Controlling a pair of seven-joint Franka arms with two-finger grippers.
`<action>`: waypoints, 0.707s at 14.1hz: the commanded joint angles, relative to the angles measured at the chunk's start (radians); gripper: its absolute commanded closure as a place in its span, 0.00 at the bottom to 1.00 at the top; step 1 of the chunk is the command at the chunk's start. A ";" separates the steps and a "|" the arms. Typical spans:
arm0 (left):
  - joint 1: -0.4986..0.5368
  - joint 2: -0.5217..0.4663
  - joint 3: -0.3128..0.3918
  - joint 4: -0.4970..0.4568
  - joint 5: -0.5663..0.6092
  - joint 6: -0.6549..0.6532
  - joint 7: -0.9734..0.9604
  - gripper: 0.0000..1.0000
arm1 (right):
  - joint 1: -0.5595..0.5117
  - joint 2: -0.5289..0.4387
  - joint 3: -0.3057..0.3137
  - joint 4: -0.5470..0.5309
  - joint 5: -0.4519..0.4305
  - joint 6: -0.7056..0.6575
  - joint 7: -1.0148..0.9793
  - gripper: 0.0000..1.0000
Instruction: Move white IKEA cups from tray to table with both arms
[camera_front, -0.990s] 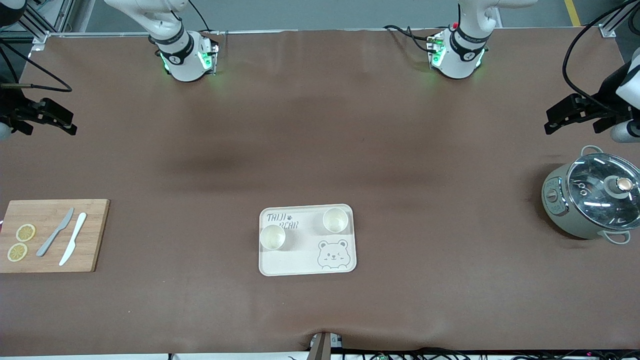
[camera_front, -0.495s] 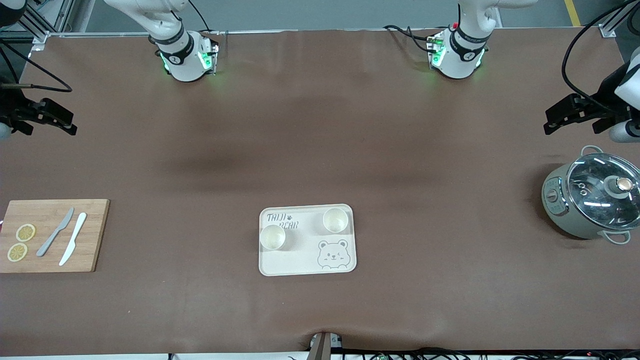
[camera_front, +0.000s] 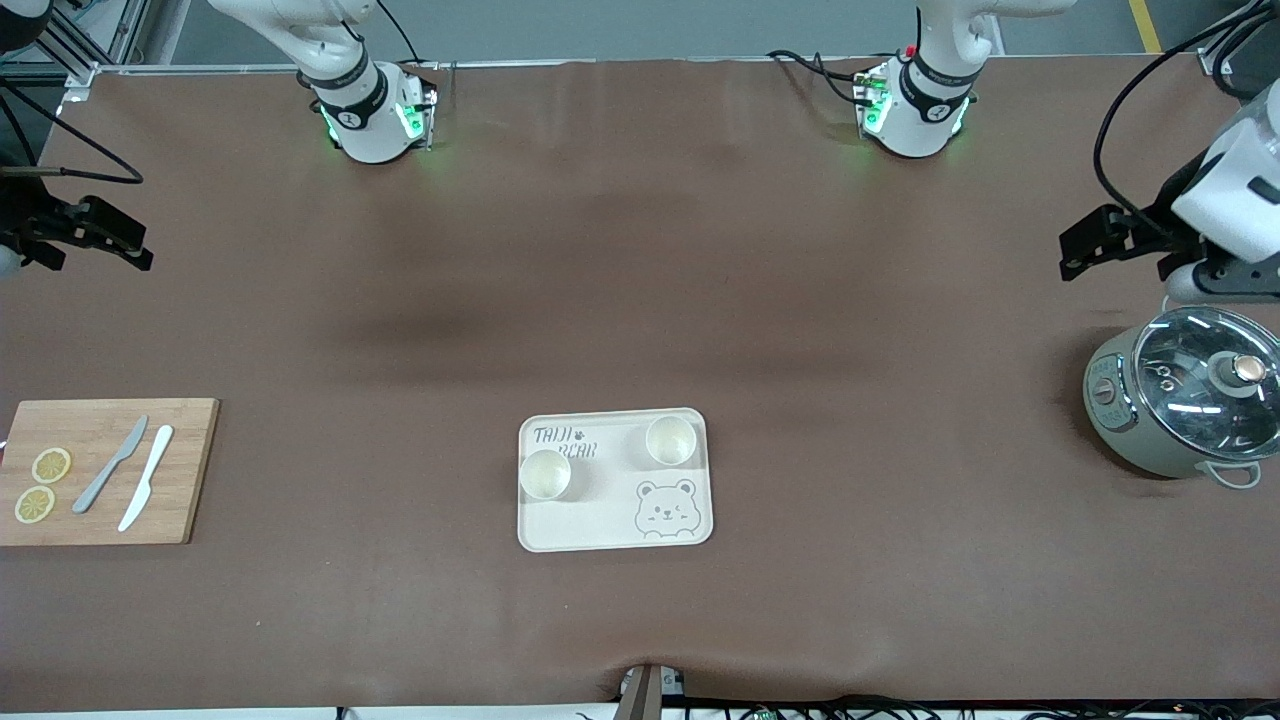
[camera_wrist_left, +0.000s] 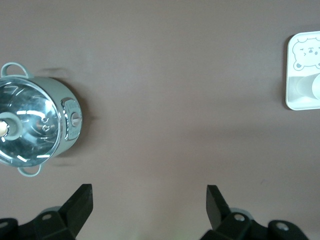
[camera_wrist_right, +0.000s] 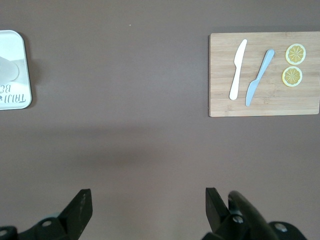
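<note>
- A cream tray (camera_front: 612, 525) with a bear print sat on the brown surface (camera_front: 640, 300), about midway between the two ends and toward the front camera's edge.
- Both white cups stood upright on the tray and looked empty. One cup (camera_front: 545, 474) was at the tray's edge toward the right arm's end; the other cup (camera_front: 670, 440) was toward the left arm's end and slightly farther from the camera. They stood apart, not touching.
- At the left arm's end sat a pale green pot (camera_front: 1180, 395) with a glass lid (camera_front: 1210, 380) closed on it; what was inside could not be made out.
- At the right arm's end lay a wooden cutting board (camera_front: 105, 470) carrying two lemon slices (camera_front: 42, 484), a grey knife (camera_front: 111, 464) and a white knife (camera_front: 146, 477), the knives side by side.
- The left tool (camera_front: 1095, 243) hung in the air over bare surface at the left arm's end, close by the pot. Its fingers (camera_wrist_left: 80, 205) stood wide apart with nothing between them.
- The right tool (camera_front: 110, 240) hung over bare surface at the right arm's end, its fingers (camera_wrist_right: 80, 207) spread as well and holding nothing.
- Both cups were well apart from either tool, with a broad stretch of bare surface between. In each wrist view only an edge of the tray showed.
</note>
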 joint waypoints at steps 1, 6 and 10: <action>-0.002 0.058 -0.003 0.002 -0.033 0.062 0.010 0.00 | -0.017 0.009 0.013 0.019 0.015 -0.016 -0.002 0.00; -0.004 0.196 -0.003 0.002 -0.087 0.206 0.007 0.00 | -0.010 0.008 0.020 0.048 0.015 -0.042 -0.004 0.00; -0.016 0.278 -0.003 0.002 -0.089 0.304 0.004 0.00 | -0.005 0.027 0.021 0.050 0.047 -0.025 -0.001 0.00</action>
